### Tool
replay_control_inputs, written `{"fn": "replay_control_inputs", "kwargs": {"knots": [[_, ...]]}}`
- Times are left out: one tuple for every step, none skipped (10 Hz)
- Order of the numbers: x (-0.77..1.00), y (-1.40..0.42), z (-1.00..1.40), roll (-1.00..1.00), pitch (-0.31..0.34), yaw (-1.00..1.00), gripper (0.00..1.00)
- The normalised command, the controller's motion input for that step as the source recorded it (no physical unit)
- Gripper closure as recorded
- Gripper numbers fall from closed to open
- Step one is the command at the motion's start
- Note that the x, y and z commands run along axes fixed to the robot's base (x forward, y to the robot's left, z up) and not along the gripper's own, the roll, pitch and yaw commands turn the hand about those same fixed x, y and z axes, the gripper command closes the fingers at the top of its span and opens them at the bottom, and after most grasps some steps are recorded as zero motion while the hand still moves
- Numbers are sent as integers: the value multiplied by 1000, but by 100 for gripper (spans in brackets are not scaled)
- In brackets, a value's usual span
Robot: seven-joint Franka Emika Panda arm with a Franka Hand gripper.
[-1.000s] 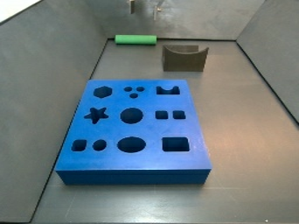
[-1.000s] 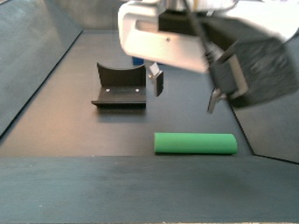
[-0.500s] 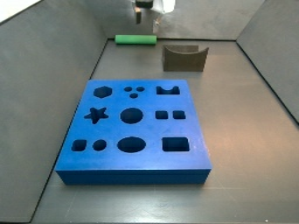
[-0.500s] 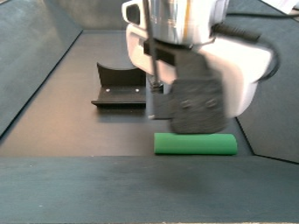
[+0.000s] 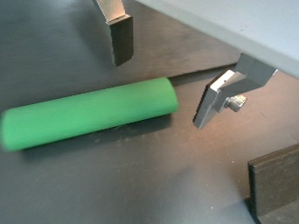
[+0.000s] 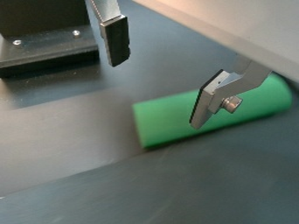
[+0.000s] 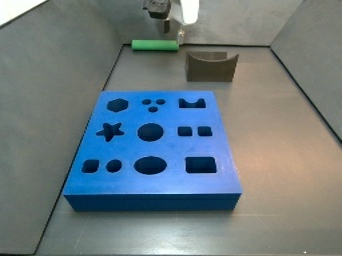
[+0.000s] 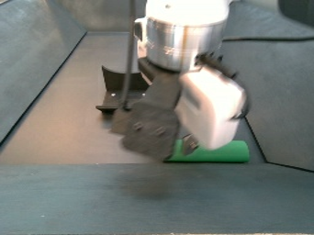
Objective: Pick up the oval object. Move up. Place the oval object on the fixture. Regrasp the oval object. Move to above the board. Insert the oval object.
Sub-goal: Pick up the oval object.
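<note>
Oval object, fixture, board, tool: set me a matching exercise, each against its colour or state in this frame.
Things:
1. oval object
2. fixture
3. board
4. tool

States:
A. blue, flat on the floor, all cut-outs empty
B. open, above the floor near the green rod, holding nothing
C. dark, notch on top empty
D. green, lying on its side on the floor

Pairs: 1-D, 2-C, 3-A, 4-B

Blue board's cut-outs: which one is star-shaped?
The star cut-out, at the blue board's edge, midway along; others include round, square and hexagonal ones. The hand hangs far off.
</note>
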Motion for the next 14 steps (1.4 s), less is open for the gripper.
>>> {"fn": "replay_control_inputs", "kwargs": {"knots": [[306, 209, -334, -224, -313, -637, 0], [297, 197, -346, -224, -313, -637, 0], [254, 160, -351, -226, -309, -660, 0], [211, 114, -360, -223, -300, -689, 0], [31, 57, -474, -173, -250, -731, 0], [-111, 0, -594, -119, -227, -669, 0], [-429, -97, -734, -71, -250, -531, 0], [-334, -291, -814, -16, -227, -366, 0], [-383, -389, -820, 0, -227, -289, 0], [-254, -369, -777, 0, -253, -186, 0], [-157, -354, -771, 0, -259, -126, 0], [-140, -314, -760, 0, -259, -100, 0], [-163, 0, -106, 0, -73, -54, 0], [0, 0, 0, 0, 0, 0, 100]]}}
